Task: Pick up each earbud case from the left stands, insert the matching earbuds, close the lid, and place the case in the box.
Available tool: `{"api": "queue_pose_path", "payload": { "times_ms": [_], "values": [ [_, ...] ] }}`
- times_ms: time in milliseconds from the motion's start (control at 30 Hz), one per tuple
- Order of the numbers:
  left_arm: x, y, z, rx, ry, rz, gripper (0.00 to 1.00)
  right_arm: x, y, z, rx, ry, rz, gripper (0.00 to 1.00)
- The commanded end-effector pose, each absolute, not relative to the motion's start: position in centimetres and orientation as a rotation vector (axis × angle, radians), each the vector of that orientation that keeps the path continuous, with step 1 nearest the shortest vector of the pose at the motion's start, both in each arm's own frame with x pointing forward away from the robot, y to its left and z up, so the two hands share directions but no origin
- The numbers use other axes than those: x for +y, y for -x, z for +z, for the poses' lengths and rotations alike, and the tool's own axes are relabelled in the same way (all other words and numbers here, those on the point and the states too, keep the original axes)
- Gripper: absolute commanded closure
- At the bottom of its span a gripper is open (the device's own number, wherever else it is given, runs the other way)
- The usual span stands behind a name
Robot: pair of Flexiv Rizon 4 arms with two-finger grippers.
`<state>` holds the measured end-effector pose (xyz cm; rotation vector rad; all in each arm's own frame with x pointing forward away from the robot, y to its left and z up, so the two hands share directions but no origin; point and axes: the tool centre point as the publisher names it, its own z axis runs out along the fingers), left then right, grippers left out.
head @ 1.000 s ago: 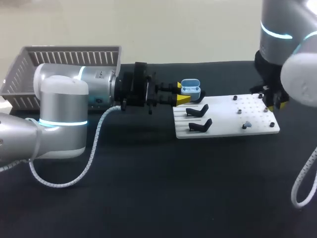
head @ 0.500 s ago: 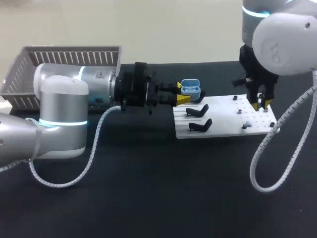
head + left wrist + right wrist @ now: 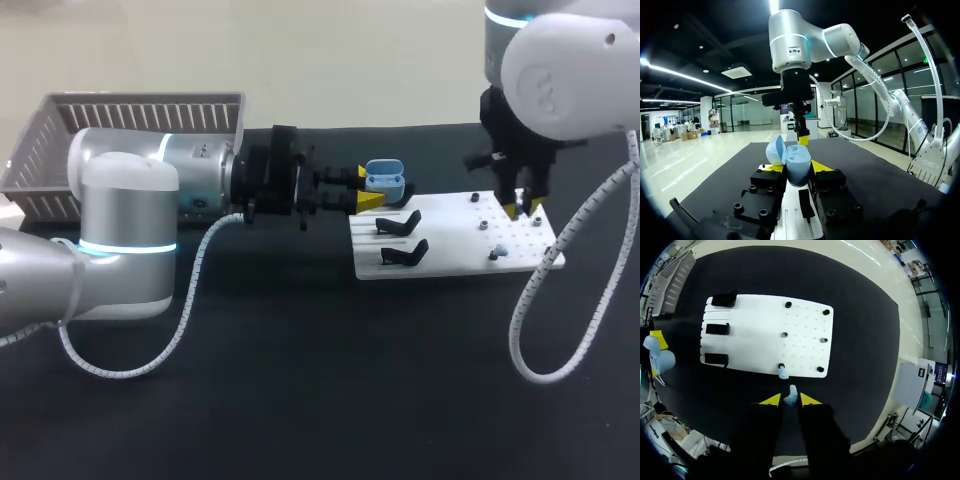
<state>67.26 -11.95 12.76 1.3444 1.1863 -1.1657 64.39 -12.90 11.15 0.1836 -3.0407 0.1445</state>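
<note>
A light blue earbud case (image 3: 385, 178) with its lid open is held just left of the white board (image 3: 455, 240), my left gripper (image 3: 368, 187) shut on it. In the left wrist view the case (image 3: 799, 172) sits upright between the yellow tips of my left gripper (image 3: 796, 167), its lid (image 3: 775, 150) tipped back. My right gripper (image 3: 523, 209) hangs above the board's right part. In the right wrist view, my right gripper (image 3: 790, 400) is shut on a pale earbud (image 3: 791, 392). A second earbud (image 3: 783, 372) stands on the board (image 3: 765, 335).
Three black stands (image 3: 398, 222) are on the board's left part, the nearest one (image 3: 404, 254) by its front edge. Small black pegs (image 3: 788, 305) dot its right half. A grey slatted basket (image 3: 130, 125) stands at the back left, behind my left arm.
My right arm has swung leftward and its gripper has risen from the board's right edge to above the board. The left arm and the case have stayed put.
</note>
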Motion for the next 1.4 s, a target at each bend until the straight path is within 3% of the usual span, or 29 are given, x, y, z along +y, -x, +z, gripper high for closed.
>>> {"api": "queue_pose_path", "payload": {
  "times_ms": [33, 667, 1400],
  "values": [
    [-11.9, -67.1, 12.7, 1.185, -1.339, -1.16, 1.0, -12.5, -62.7, 13.1, -3.083, -0.108, 0.096, 1.0],
    [-11.9, -67.1, 12.7, 1.185, -1.339, -1.16, 1.0, -7.0, -60.8, 19.0, -3.206, 0.346, 0.086, 1.0],
    [-11.9, -67.1, 12.7, 1.185, -1.339, -1.16, 1.0, -6.8, -61.0, 19.1, -3.197, 0.354, 0.0, 1.0]
  ]
}}
